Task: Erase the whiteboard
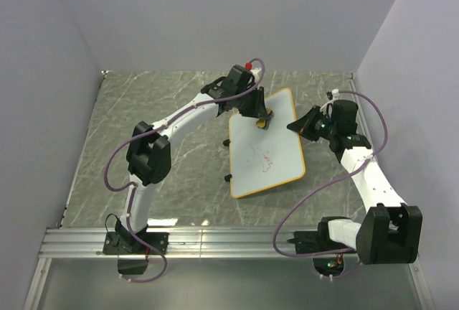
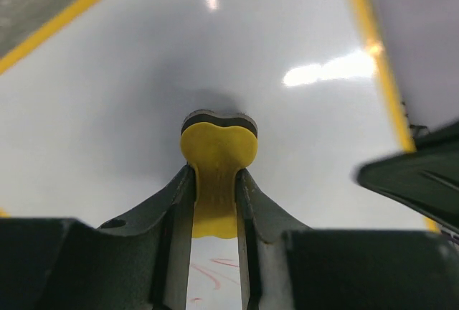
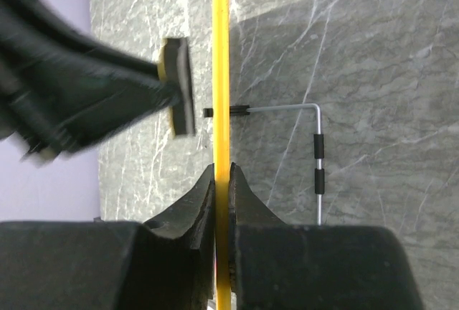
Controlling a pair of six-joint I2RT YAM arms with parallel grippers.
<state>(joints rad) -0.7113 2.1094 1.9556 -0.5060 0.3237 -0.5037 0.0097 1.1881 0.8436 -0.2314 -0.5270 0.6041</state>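
Note:
The whiteboard, white with a thin orange-yellow frame, is held up tilted above the table with red scribbles near its centre. My left gripper is shut on the yellow bow-shaped eraser, whose black felt pad is held clear of the board's far part. Faint red marks show between the left fingers. My right gripper is shut on the board's right edge, seen edge-on as a yellow strip between its fingers. The eraser also shows in the right wrist view, left of the strip.
A grey marble-patterned tabletop surrounds the board. Small black clips stick out along its left edge. A thin bent metal wire stand with black sleeves lies on the table beneath the board. A metal rail runs along the near edge; walls close in behind and at both sides.

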